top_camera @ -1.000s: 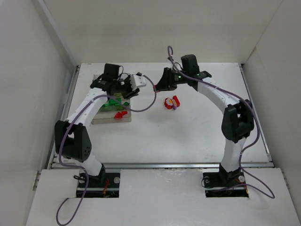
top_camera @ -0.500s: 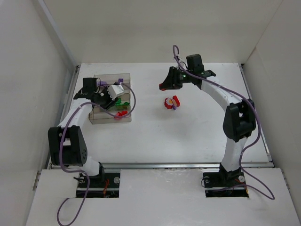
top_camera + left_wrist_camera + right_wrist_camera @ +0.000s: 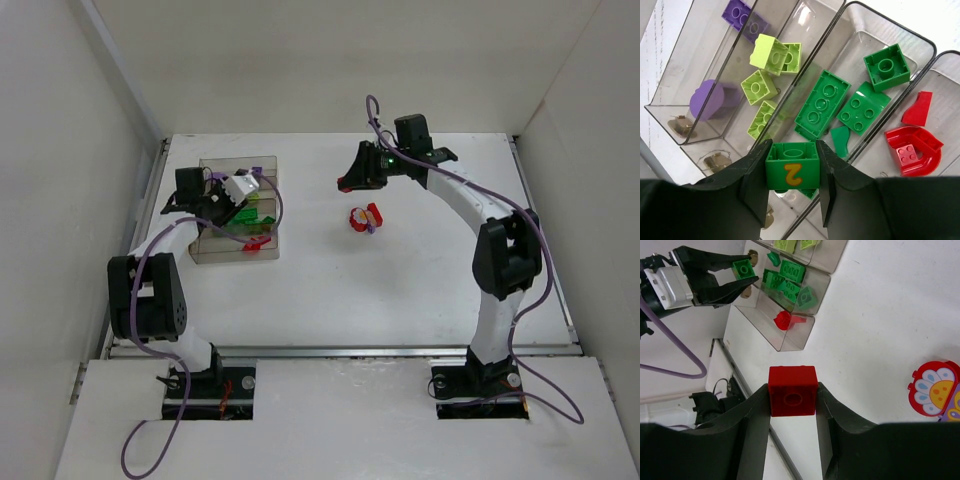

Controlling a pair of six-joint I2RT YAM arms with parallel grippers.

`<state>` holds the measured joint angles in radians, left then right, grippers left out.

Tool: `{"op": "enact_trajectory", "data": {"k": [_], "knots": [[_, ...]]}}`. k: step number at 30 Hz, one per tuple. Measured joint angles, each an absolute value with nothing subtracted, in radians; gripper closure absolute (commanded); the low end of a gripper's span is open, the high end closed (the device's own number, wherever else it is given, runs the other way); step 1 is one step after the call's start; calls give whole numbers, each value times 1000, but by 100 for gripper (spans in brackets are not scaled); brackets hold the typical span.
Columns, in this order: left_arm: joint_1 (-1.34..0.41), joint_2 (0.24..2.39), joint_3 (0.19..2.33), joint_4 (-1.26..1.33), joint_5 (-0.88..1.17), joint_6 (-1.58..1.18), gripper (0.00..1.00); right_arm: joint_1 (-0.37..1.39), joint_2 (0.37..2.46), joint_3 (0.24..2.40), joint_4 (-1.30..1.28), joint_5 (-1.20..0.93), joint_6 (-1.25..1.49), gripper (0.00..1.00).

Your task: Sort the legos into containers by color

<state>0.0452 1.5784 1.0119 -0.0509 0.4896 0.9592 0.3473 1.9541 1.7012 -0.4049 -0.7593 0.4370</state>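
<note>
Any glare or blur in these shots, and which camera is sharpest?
Left wrist view: sharpest, the yellow 2 on the green brick reads clearly, white glare streaks the tray walls. Right wrist view: red brick crisp, soft shadows. Top external view: even light, fine detail lost.

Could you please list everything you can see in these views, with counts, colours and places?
tray: one, clear brownish, left part of the table.
purple pieces: two, purple, end compartment.
lime bricks: four, lime, next compartment.
green pieces: about five, dark green, third compartment.
red pieces: at least two, red, fourth compartment.
numbered brick: one, green with yellow 2, held over the tray.
red brick: one, red, held above the table.
flower piece: one, red, white and purple, lying on the table, centre.
table: one, white.
left gripper: one, black, shut on the numbered brick.
right gripper: one, black, shut on the red brick.
</note>
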Motion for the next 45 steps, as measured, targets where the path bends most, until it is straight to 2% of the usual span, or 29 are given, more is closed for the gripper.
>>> {"op": "enact_trajectory", "data": {"k": [1,2,8,10,17,23,26,31,34,38,41,42,45], "knots": [[46,1581,1007,-41,487,956,70,347,1955,1702,-407,-759,437,100],[46,1584,1005,-38,484,953,60,347,1958,1707,-412,-759,437,100],[45,1595,1004,-36,480,960,41,347,1978,1734,-421,-759,437,100],[45,1595,1004,-37,480,962,29,347,1989,1748,-422,-759,437,100],[45,1595,1017,-52,464,911,27,351,2006,1781,-454,-756,422,100],[49,1595,1156,-68,413,662,27,419,2056,1944,-543,-673,358,100],[67,1590,1211,-36,319,478,27,508,2132,2108,-590,-606,300,100],[94,1534,1187,-12,73,250,20,695,2284,2307,-625,-505,179,100],[101,1468,1109,10,-65,177,20,789,2360,2327,-627,-472,150,100],[131,1392,1010,14,-153,109,18,867,2433,2307,-616,-425,134,100],[157,1358,953,21,-187,79,18,880,2464,2302,-611,-393,136,84],[161,1350,939,22,-189,73,18,879,2471,2303,-607,-381,138,70],[154,1338,907,26,-176,62,17,868,2485,2305,-596,-347,146,57]]}}
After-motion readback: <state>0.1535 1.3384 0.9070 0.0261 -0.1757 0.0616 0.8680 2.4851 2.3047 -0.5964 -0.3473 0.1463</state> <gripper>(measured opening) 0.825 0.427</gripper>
